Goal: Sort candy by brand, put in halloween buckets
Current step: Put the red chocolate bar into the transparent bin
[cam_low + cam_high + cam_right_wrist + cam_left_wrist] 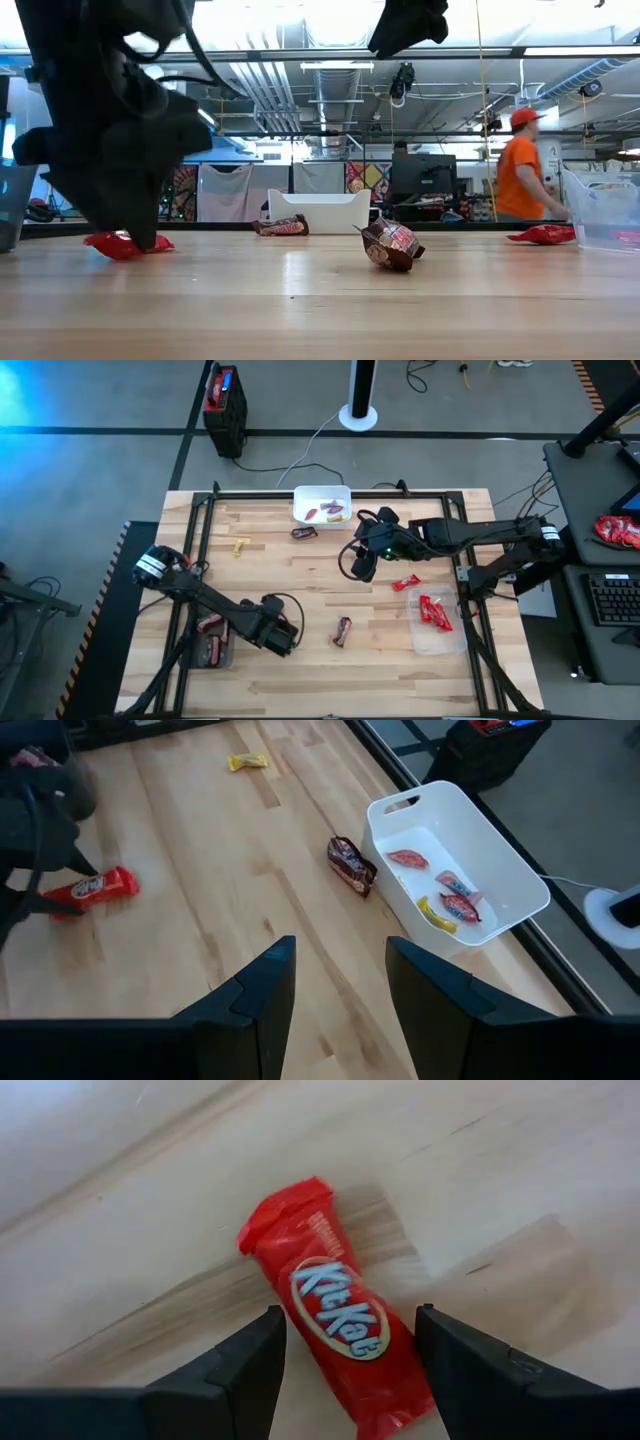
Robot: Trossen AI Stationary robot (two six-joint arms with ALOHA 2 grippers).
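Our left gripper (pixel 345 1355) sits low over the desk (pixel 300 670), jaws spread, straddling a red KitKat (pixel 335 1320) that lies flat between the fingers (pixel 235 1370); nothing is clamped yet, and the straddle looks set for a squeeze across its narrow side. Our right gripper (pixel 340 985) hovers mid-desk, jaws apart and empty, facing the white bin (pixel 465 870), which holds a few mixed candies. A brown bar (pixel 350 865) lies just beside that bin, a yellow candy (pixel 248 761) farther off. The clear bin (pixel 438 622) holds red wrappers and the dark grey bin (pixel 213 650) probably brown ones, though it's hard to tell from above.
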